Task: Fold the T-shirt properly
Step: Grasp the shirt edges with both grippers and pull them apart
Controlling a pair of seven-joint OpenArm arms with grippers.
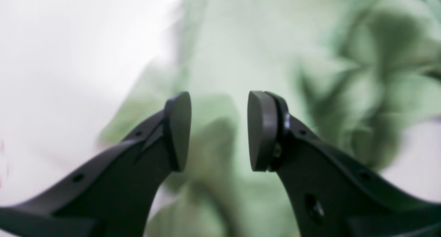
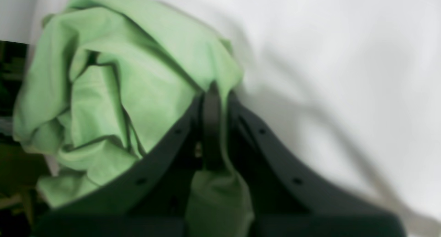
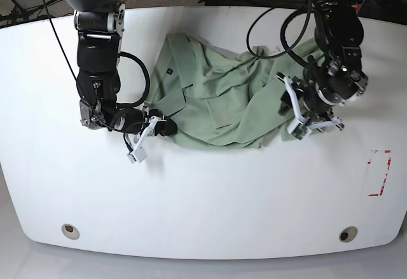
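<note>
Right gripper (image 2: 212, 102) jaws clenching the T-shirt (image 3: 216, 98) edge at frame left to spread it; left gripper (image 1: 219, 130) jaws hanging released above crumpled cloth.

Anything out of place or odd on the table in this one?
Only the T-shirt: it lies crumpled and bunched mid-table instead of spread flat. The right gripper has its jaws shut on a fabric edge; the left gripper hangs open over it. No damage visible.
</note>
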